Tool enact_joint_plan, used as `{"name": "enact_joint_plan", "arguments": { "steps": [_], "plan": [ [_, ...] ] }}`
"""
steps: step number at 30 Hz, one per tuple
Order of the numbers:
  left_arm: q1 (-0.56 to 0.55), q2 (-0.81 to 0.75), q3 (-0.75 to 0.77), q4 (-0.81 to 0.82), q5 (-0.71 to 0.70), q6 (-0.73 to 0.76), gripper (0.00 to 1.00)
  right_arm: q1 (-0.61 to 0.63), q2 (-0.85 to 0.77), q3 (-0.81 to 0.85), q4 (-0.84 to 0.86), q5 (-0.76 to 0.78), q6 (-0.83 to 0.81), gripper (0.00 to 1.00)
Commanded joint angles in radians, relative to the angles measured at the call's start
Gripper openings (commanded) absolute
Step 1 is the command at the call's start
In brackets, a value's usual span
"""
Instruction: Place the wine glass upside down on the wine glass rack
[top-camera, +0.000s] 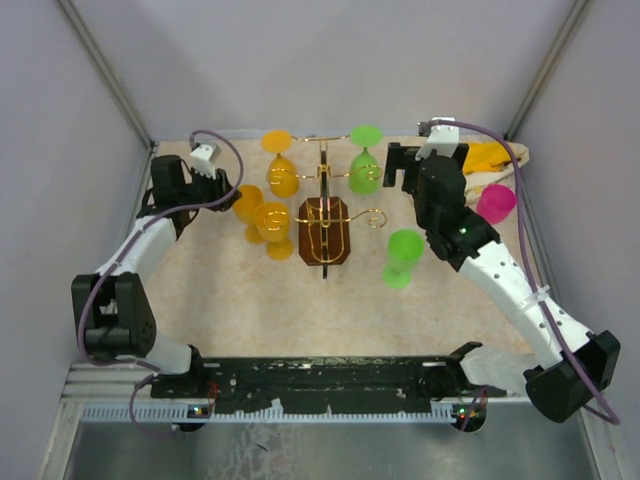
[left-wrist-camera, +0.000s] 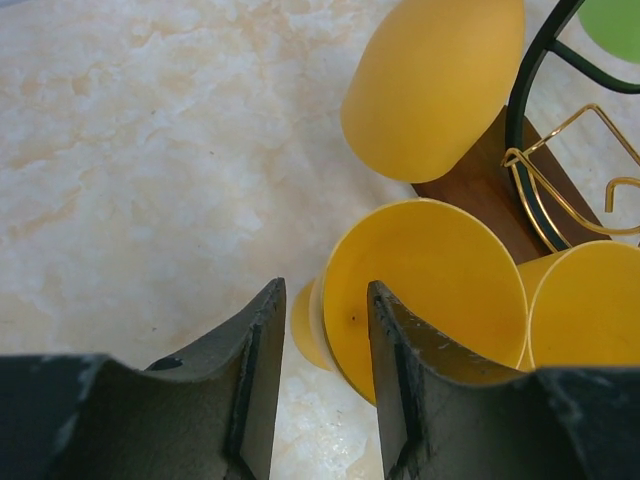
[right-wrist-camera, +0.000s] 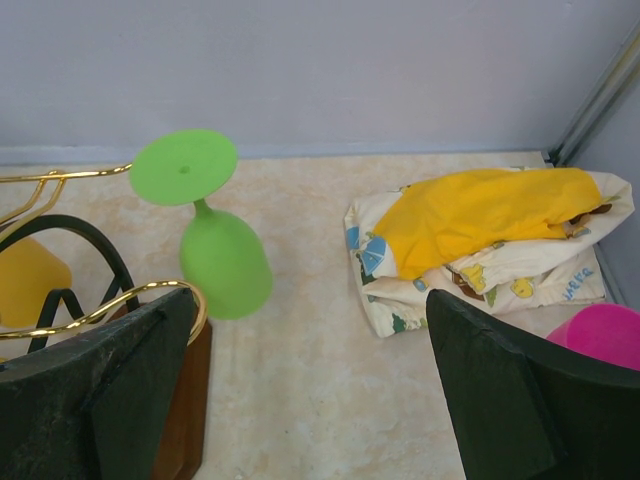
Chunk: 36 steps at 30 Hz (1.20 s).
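Note:
The wine glass rack (top-camera: 323, 232), gold wire on a dark brown base, stands mid-table. A yellow wine glass (top-camera: 282, 172) and a green one (top-camera: 365, 168) hang upside down on it. Two more yellow glasses (top-camera: 262, 215) sit against the rack's left side. My left gripper (top-camera: 228, 186) is just left of them. In the left wrist view it (left-wrist-camera: 325, 288) is open, with the edge of the nearest yellow glass (left-wrist-camera: 430, 290) in the gap between its fingertips. My right gripper (right-wrist-camera: 310, 300) is wide open and empty beside the hanging green glass (right-wrist-camera: 222, 255).
A green glass (top-camera: 403, 256) stands on the table right of the rack. A pink glass (top-camera: 496, 203) and a crumpled yellow and patterned cloth (right-wrist-camera: 480, 240) lie at the back right. Walls close the table on three sides.

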Motion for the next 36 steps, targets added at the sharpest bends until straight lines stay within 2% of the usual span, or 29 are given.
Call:
{"name": "enact_joint_plan", "arguments": {
  "steps": [1, 3, 5, 10, 15, 20, 24, 26, 30, 33, 36],
  "plan": [
    [-0.015, 0.020, -0.002, -0.032, 0.018, 0.034, 0.43, -0.006, -0.013, -0.008, 0.057, 0.003, -0.015, 0.99],
    [-0.017, 0.023, -0.007, -0.034, 0.011, 0.039, 0.40, -0.006, -0.016, -0.013, 0.057, 0.005, -0.015, 0.99],
    [-0.018, 0.026, -0.013, -0.033, 0.013, 0.037, 0.32, -0.006, -0.019, -0.020, 0.063, 0.005, -0.017, 0.99],
    [-0.018, 0.028, -0.008, -0.027, 0.028, 0.028, 0.01, -0.006, -0.024, -0.030, 0.081, 0.008, -0.025, 0.99],
    [-0.018, 0.005, 0.005, -0.003, -0.057, 0.007, 0.00, -0.007, -0.027, -0.020, 0.084, -0.004, -0.027, 0.99],
    [-0.018, -0.044, 0.022, 0.016, -0.254, -0.020, 0.00, -0.006, -0.023, 0.047, 0.046, -0.056, -0.009, 0.99],
    [-0.018, -0.124, 0.002, 0.093, -0.491, -0.056, 0.00, -0.006, 0.046, 0.205, -0.105, -0.174, 0.027, 0.99],
    [-0.018, -0.170, -0.019, 0.169, -0.540, -0.049, 0.00, -0.006, 0.107, 0.298, -0.197, -0.237, 0.055, 0.99],
    [-0.019, -0.230, -0.006, 0.223, -0.553, -0.050, 0.00, -0.006, 0.169, 0.391, -0.268, -0.346, 0.123, 0.99],
    [-0.020, -0.252, 0.022, 0.257, -0.488, -0.055, 0.00, -0.006, 0.183, 0.413, -0.250, -0.434, 0.191, 0.99],
    [-0.022, -0.280, 0.018, 0.361, -0.434, -0.088, 0.00, -0.006, 0.194, 0.423, -0.207, -0.535, 0.282, 0.99]
  ]
}}
